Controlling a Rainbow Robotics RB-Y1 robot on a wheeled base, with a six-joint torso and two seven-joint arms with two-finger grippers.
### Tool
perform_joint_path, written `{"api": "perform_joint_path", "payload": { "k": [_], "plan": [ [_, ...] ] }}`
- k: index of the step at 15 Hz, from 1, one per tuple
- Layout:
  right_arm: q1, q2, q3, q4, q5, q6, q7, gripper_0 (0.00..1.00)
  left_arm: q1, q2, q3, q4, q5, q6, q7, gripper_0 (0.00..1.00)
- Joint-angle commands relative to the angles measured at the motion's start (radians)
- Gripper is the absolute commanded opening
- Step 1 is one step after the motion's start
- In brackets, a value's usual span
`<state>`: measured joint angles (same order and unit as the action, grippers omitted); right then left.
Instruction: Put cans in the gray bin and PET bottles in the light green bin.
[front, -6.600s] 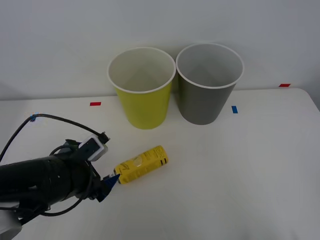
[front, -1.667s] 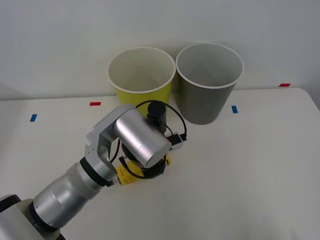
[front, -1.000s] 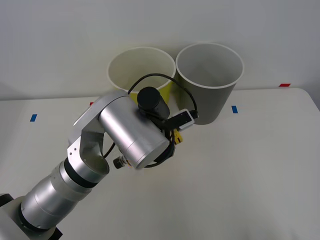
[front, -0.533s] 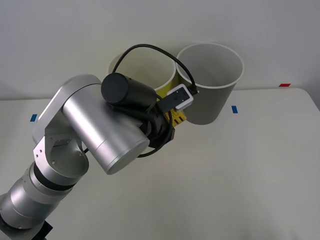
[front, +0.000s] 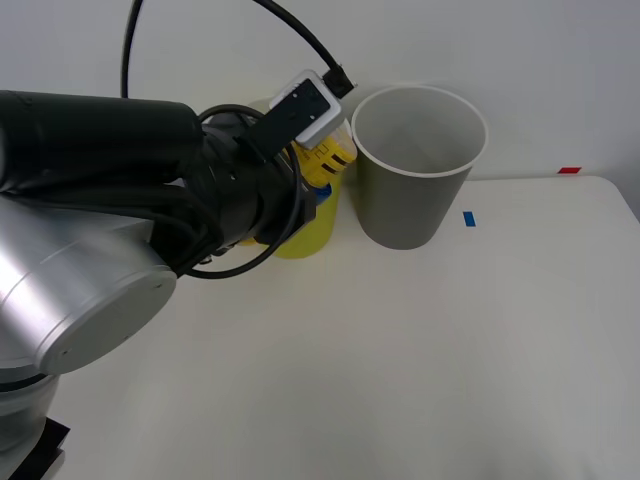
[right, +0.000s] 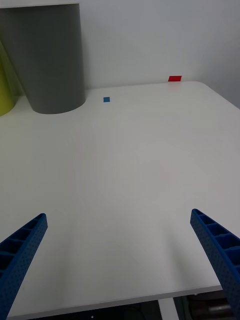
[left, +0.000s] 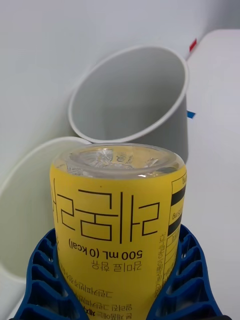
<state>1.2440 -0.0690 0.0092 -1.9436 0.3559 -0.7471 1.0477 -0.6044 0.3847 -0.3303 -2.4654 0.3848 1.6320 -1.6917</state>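
Right gripper (right: 120, 270) low over the bare white table (right: 130, 165), fingers spread wide, nothing between them. Left gripper (left: 117, 280) raised at the table's 11 o'clock, blue fingers (left: 45, 280) pinching the yellow-labelled bottle (left: 117, 220), clear base pointing outward, over the light green bin (front: 312, 225). Gray bin (front: 415, 165) just beside, toward 12 o'clock.

Yellow-labelled PET bottle (left: 120, 225) held over the light green bin (front: 310, 225); gray bin (front: 415, 170) beside.
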Motion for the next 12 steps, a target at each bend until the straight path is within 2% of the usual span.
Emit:
{"api": "perform_joint_path", "payload": {
  "k": [1,5,7,9,12],
  "plan": [
    [0.000,0.000,0.000,0.000,0.000,0.000,0.000,1.00,0.000,0.009,0.131,-0.047,0.074,0.000,0.006,0.00],
    [0.000,0.000,0.000,0.000,0.000,0.000,0.000,1.00,0.000,0.016,0.326,-0.087,0.184,-0.034,0.007,0.00],
    [0.000,0.000,0.000,0.000,0.000,0.000,0.000,1.00,0.000,0.016,0.458,-0.087,0.290,-0.055,0.007,0.00],
    [0.000,0.000,0.000,0.000,0.000,0.000,0.000,1.00,-0.002,0.016,0.557,-0.087,0.355,-0.075,0.006,0.00],
    [0.000,0.000,0.000,0.000,0.000,0.000,0.000,1.00,-0.003,0.017,0.626,-0.089,0.371,-0.130,0.003,0.00]
  ]
}}
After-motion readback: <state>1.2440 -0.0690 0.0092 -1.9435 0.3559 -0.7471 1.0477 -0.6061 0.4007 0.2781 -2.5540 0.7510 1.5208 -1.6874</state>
